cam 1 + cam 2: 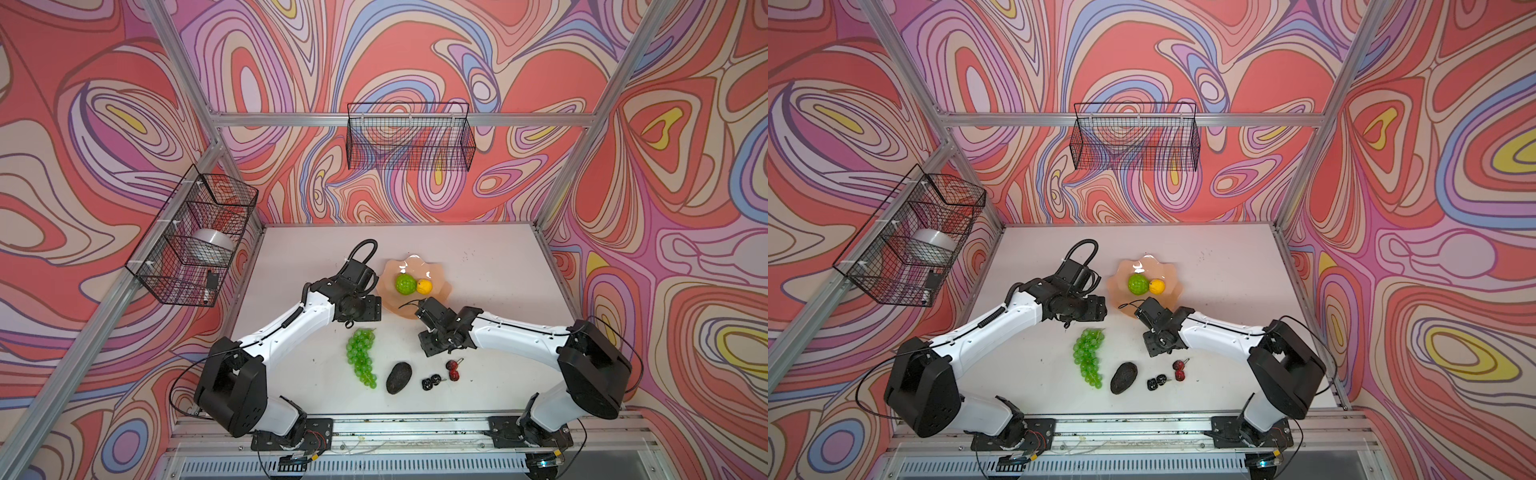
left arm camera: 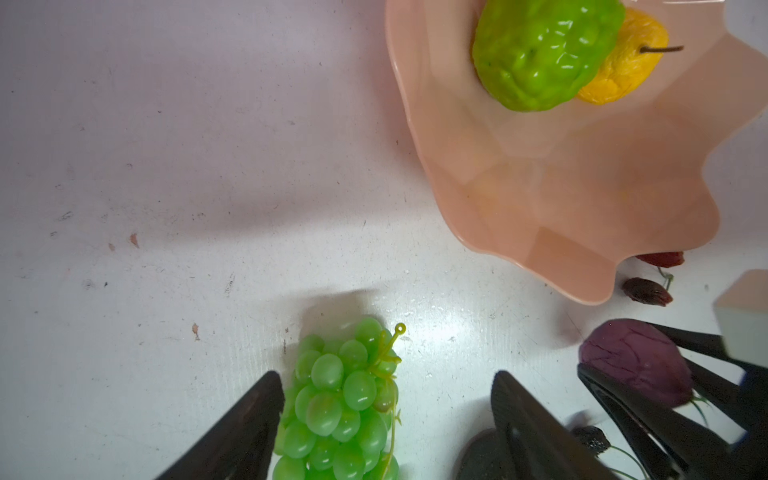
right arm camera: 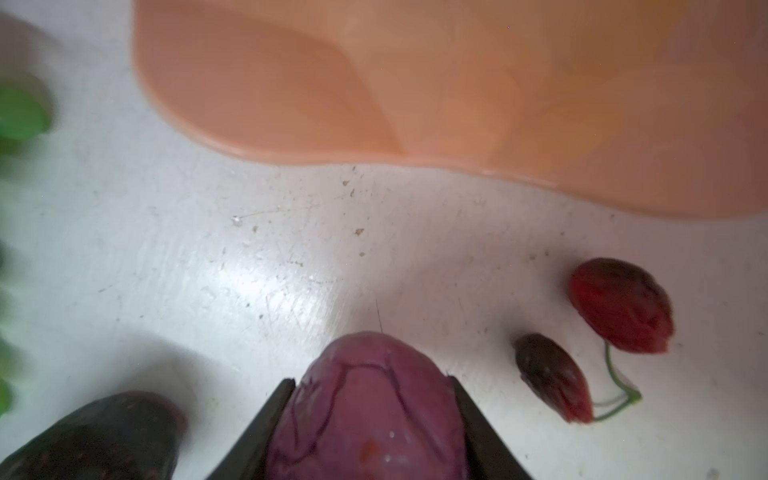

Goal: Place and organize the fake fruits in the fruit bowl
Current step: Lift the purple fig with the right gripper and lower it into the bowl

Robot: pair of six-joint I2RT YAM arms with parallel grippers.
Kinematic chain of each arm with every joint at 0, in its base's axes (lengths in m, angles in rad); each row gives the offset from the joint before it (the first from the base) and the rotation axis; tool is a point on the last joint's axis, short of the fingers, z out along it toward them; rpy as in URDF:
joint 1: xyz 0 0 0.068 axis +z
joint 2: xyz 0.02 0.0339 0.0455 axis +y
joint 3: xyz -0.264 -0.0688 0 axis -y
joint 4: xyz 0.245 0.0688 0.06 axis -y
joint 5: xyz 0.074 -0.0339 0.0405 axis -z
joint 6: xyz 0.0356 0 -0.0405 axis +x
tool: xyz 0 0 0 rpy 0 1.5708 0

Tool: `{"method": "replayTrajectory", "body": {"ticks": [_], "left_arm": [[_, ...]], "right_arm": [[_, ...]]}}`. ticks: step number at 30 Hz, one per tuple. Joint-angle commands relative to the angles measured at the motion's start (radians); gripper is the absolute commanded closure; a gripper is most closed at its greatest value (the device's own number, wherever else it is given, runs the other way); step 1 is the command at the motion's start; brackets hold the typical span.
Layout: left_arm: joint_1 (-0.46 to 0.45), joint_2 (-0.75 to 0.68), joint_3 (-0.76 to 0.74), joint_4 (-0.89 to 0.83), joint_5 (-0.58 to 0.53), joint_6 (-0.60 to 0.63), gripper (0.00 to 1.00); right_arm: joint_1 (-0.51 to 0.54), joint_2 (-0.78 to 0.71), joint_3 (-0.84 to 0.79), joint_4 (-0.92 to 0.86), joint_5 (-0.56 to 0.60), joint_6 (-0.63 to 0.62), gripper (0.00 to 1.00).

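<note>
1. right wrist view: the right gripper (image 3: 371,380) grasps the purple ball (image 3: 374,415), jaws pressed on both its sides, just near of the fruit bowl (image 3: 457,83).
2. i judge the glossy ball may slip out on a fast swing, or clip the raised wavy rim and shove the bowl.
3. dropped carelessly, it could knock the lime-green ball (image 1: 405,284) and yellow fruit (image 1: 424,286) lying inside.
4. left gripper (image 2: 386,374) hangs released over the grape bunch (image 2: 340,399); both grippers crowd the bowl's near side and may collide.
5. a cherry pair (image 3: 621,305) lies just beside the rim; avocado (image 1: 399,377), black berry pair (image 1: 431,381) and a second cherry pair (image 1: 454,375) wait nearer.
</note>
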Motion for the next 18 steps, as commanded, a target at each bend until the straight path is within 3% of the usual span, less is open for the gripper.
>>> {"method": "replayTrajectory", "body": {"ticks": [1,7,12,18], "left_arm": [[0.002,-0.011,0.006,-0.005,-0.036,-0.027,0.18],[0.003,-0.045,-0.016,0.002,-0.056,-0.038,0.18],[0.005,-0.073,-0.024,-0.033,-0.066,-0.028,0.18],[0.004,-0.115,-0.027,-0.064,-0.075,-0.023,0.18]], "right_arm": [[-0.01,-0.065,0.086,-0.102,0.031,-0.028,0.52],[-0.087,-0.022,0.299,-0.205,0.129,-0.176,0.52],[-0.188,0.055,0.372,-0.126,0.065,-0.252,0.52],[-0.224,0.204,0.445,-0.065,0.023,-0.304,0.52]]}}
